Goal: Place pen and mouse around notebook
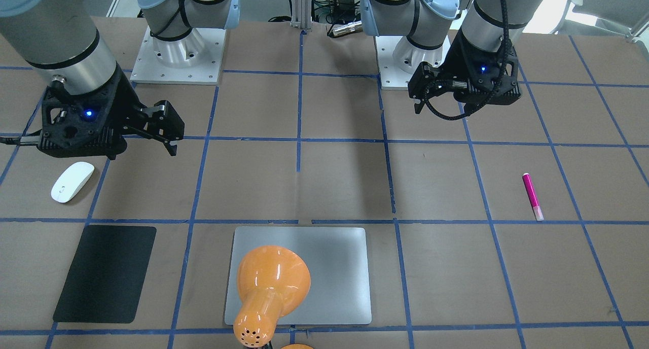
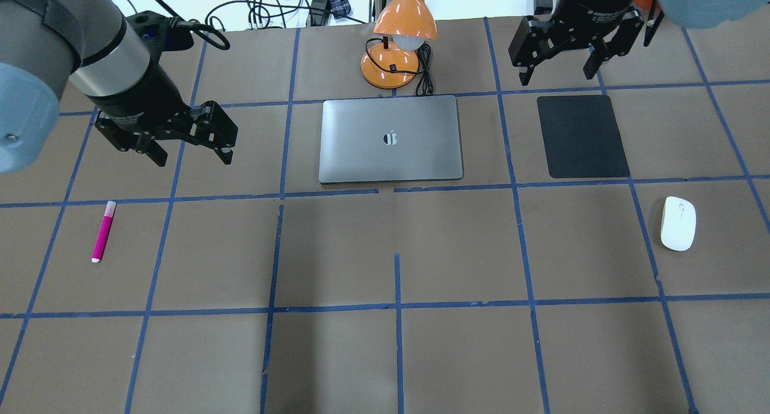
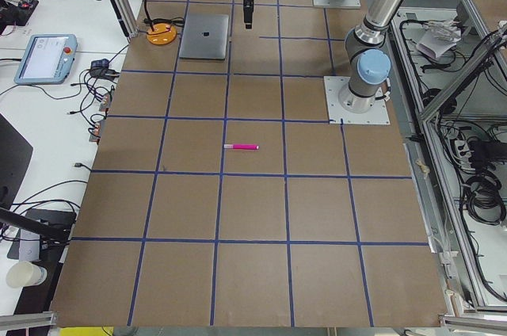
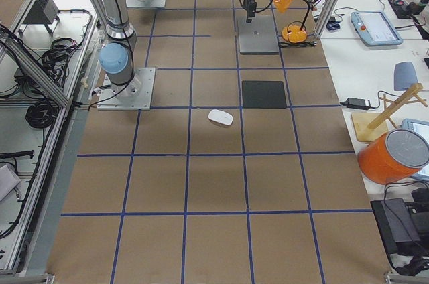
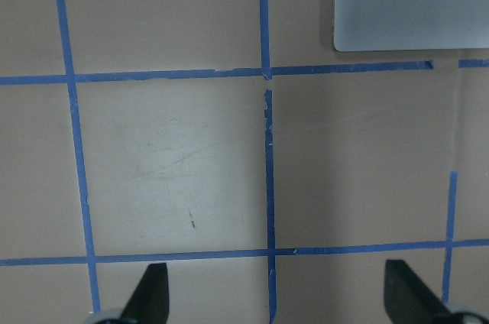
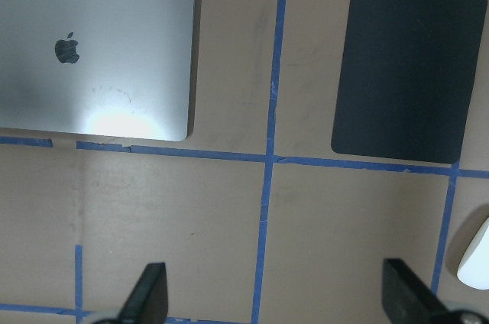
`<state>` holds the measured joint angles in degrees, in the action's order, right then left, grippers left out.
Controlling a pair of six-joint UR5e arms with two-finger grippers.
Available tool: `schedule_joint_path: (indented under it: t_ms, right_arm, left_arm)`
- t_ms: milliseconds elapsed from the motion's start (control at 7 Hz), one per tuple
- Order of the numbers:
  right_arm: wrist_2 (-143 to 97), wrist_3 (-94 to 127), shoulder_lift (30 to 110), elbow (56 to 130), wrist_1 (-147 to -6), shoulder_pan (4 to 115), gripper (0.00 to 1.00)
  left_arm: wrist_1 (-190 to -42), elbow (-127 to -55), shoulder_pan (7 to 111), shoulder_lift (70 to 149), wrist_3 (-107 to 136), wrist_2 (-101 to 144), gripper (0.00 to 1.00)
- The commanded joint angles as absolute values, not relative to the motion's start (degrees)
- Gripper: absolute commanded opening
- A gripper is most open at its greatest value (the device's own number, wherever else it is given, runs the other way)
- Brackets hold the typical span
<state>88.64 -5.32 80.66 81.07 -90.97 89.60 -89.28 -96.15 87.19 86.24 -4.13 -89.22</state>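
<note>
Notebook (image 2: 391, 140): lies flat and closed on the table (image 2: 457, 354), logo up. All else is placed from it.

Orange lamp (image 2: 391, 65): base just beyond the notebook's far edge, head leaning over the lid. Probably only there to light the work area, but it limits any approach from that side.

Pen (image 2: 103, 231): well apart from the notebook on the robot's left, a little nearer the robot than the notebook's near edge. It lies flat, pale end toward the notebook's row. Nothing touches it.

Mouse (image 2: 678, 222): well apart on the notebook's right, past the black pad (image 2: 582, 136) and nearer the robot. It lies flat and free.

Black pad: beside the notebook's right edge, with a gap between.

Left gripper (image 2: 192, 157): hangs above the table off the notebook's left side, between notebook and pen. Jaws spread wide; the wrist view shows only bare table between them. It is on the pen's side, so the pen looks to be its job.

Right gripper (image 2: 556, 77): hangs to the notebook's right, over bare table on the robot's side of the pad. Jaws spread, nothing held. The mouse shows at the edge of its wrist view.

Judgement: neither item is lifted yet. Open jaws suit a first descent. The pen wants a pinch across its slim body; the mouse is glossy and low, so it may slip.
</note>
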Motion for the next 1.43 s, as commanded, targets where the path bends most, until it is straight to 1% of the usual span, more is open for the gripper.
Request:
schedule_joint_path:
  t_ms: [0,143,286,429,714,857,1000,1143,1286]
  right_arm:
    - [89.29,-9.82,80.42,81.56,-90.79,85.46,1.0]
    - [89.64,-16.46,78.59,82.95,-90.79,79.6,1.0]
    - [89.39,-19.57,76.23,85.93,-91.49,72.58,1.0]
    - [89.56,-19.95,75.16,87.44,-93.41,68.51,1.0]
    - [92.1,-26.17,70.25,90.77,-105.48,64.97,1.0]
    - [92.11,-26.63,67.7,92.53,-109.73,63.04,1.0]
    - [92.11,-25.67,66.72,94.29,-110.21,61.8,1.0]
    - [92.28,-22.71,66.36,96.57,-110.21,61.7,1.0]
    - [92.37,-22.59,66.97,98.85,-110.13,60.92,1.0]
  left_arm:
    - [-89.03,-96.15,86.93,86.48,-4.13,-89.21,1.0]
    - [-89.03,-96.24,83.44,87.18,-4.3,-89.99,1.0]
    - [-89.47,-95.46,80.8,87.71,-4.13,-90.09,1.0]
    - [-88.86,-96.23,79.21,87.45,-4.39,-90.35,1.0]
    - [-86.07,-96.94,71.41,89.55,-5.79,-93.86,1.0]
    - [-84.91,-96.94,67.19,91.47,-14.94,-93.87,1.0]
    - [-82.21,-98.16,62.1,93.23,-22.25,-93.87,1.0]
    - [-79.39,-100.78,57.09,94.73,-24.67,-93.69,1.0]
    - [-72.32,-104.12,53.21,96.31,-30.09,-93.52,1.0]
